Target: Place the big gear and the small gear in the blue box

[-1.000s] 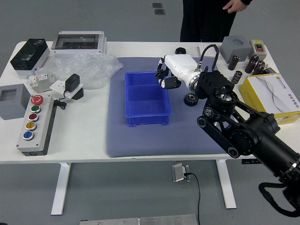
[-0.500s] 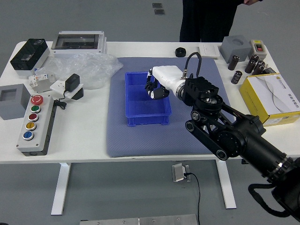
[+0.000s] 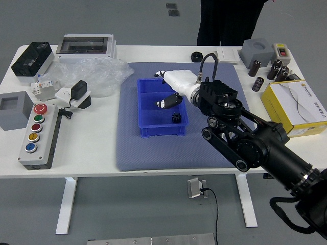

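Gear (image 3: 176, 118), black and toothed, sits inside our glossy blue box (image 3: 162, 131) on the textured grey-blue mat (image 3: 168, 153). Over the box, our smooth white-backed right hand (image 3: 179, 83) spreads its fingers, gripping nothing.

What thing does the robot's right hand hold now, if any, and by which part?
Nothing is held: the right hand is over the blue box with its fingers spread, and a small black gear lies inside the box.

L: btn box (image 3: 47, 137), gray block (image 3: 14, 111), clear plastic (image 3: 104, 75). R: yellow box (image 3: 280, 115), blk cyls (image 3: 275, 69) nearby. Person (image 3: 227, 23) at tbl's far side.
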Tool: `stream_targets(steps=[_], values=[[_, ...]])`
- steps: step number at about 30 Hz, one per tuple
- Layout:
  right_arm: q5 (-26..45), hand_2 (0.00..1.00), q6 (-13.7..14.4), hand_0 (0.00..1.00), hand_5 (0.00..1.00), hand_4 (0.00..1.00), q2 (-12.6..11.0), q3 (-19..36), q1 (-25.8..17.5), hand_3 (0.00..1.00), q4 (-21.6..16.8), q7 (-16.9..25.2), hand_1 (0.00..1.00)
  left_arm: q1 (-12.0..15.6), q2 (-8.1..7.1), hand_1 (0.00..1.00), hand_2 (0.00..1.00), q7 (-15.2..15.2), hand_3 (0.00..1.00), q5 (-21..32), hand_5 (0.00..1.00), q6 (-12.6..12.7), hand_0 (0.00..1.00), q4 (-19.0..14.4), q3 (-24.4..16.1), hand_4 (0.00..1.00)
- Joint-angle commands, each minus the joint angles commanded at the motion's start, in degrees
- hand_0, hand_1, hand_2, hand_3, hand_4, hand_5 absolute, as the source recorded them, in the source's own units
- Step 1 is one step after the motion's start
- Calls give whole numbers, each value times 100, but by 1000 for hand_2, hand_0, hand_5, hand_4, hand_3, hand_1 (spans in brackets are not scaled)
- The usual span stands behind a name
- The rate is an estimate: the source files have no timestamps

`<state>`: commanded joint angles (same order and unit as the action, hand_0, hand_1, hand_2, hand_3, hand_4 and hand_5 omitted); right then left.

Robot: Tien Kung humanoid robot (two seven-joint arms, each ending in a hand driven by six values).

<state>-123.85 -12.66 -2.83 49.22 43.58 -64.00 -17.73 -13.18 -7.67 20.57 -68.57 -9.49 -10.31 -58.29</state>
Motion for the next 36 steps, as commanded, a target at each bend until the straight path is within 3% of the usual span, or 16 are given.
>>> stream_targets(steps=[4, 5, 8, 10, 11, 19, 28, 29, 34, 36], values=[[14, 770, 1, 675, 376, 836, -276, 92, -26, 873, -187, -1, 627, -5, -6, 786, 779, -4, 754, 14, 380, 4, 825, 0, 0, 661], [28, 757, -7, 670, 364, 820, -352, 114, -37, 804, -223, 0, 624, -6, -9, 786, 779, -6, 754, 18, 379, 5, 825, 0, 1, 661], [76, 757, -43, 670, 364, 820, -572, 155, -81, 804, -269, 6, 624, -8, -15, 786, 779, -8, 754, 22, 379, 6, 825, 0, 0, 661], [108, 757, -69, 670, 364, 820, -684, 157, -108, 804, -257, 12, 624, -9, -17, 786, 779, -9, 754, 27, 379, 6, 825, 0, 4, 661], [124, 752, -83, 670, 353, 813, -736, 154, -124, 752, -242, 17, 633, -10, -17, 785, 779, -9, 753, 29, 379, 6, 825, 0, 5, 660], [182, 763, -231, 693, 338, 808, -1057, 65, -133, 734, -3, 70, 671, -20, -23, 785, 779, -11, 753, 39, 379, 7, 825, 0, 16, 660], [136, 777, -404, 715, 308, 800, -1164, -120, -31, 759, 355, 80, 696, -29, -28, 785, 779, -10, 754, 41, 379, 6, 825, 0, 29, 661], [124, 790, -423, 725, 304, 799, -1162, -145, -22, 808, 394, 79, 705, -31, -27, 785, 779, -11, 754, 41, 380, 6, 825, 0, 31, 661], [81, 790, -510, 725, 304, 799, -1127, -263, 16, 808, 557, 72, 705, -32, -29, 785, 779, -10, 754, 31, 380, 4, 825, 0, 30, 661], [76, 804, -537, 734, 302, 793, -1106, -306, 36, 863, 616, 69, 716, -31, -29, 785, 779, -9, 753, 29, 380, 4, 825, 0, 30, 660]])
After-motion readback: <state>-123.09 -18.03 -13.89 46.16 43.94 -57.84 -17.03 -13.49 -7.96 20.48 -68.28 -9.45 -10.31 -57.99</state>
